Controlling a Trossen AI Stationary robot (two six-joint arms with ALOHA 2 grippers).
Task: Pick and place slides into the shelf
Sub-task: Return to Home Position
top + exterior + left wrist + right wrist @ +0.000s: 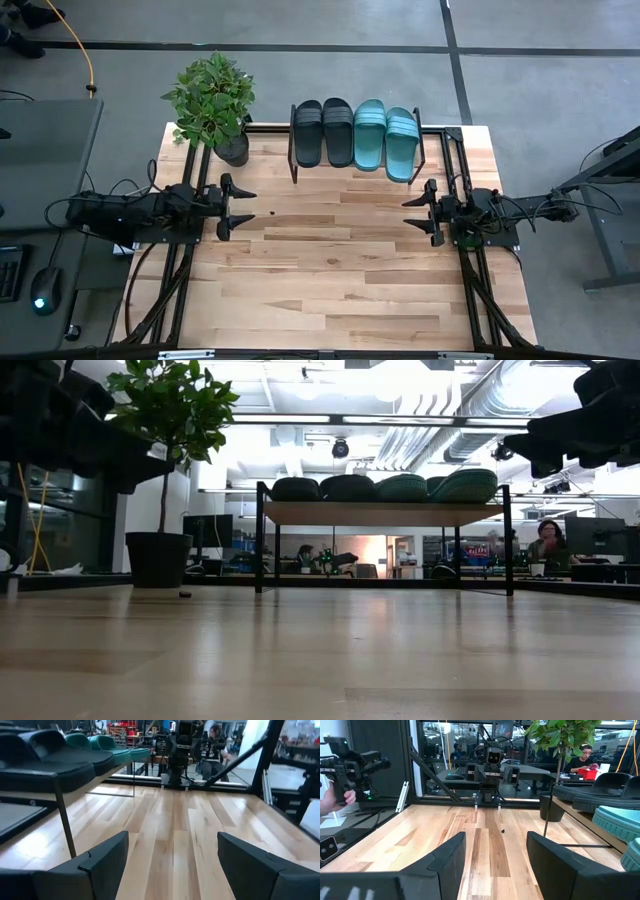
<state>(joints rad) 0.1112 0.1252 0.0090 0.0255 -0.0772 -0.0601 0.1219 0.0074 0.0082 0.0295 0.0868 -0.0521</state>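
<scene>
Two black slides (322, 131) and two teal slides (385, 137) lie side by side, soles down, on top of the shelf (356, 170) at the table's far edge; in the low view they sit along its plank (380, 512). My left gripper (240, 207) waits open at the table's left side, pointing level toward the right. My right gripper (418, 212) waits open at the right side, pointing level toward the left. Both hold nothing and stand well short of the shelf. In the wrist views the open gripper fingers (172, 865) (496, 855) frame bare tabletop.
A potted plant (212, 103) stands at the far left corner beside the shelf. A small dark speck (272, 212) lies on the wood near my left gripper. The tabletop (340, 270) between the arms and toward the near edge is bare wood. People sit beyond the table.
</scene>
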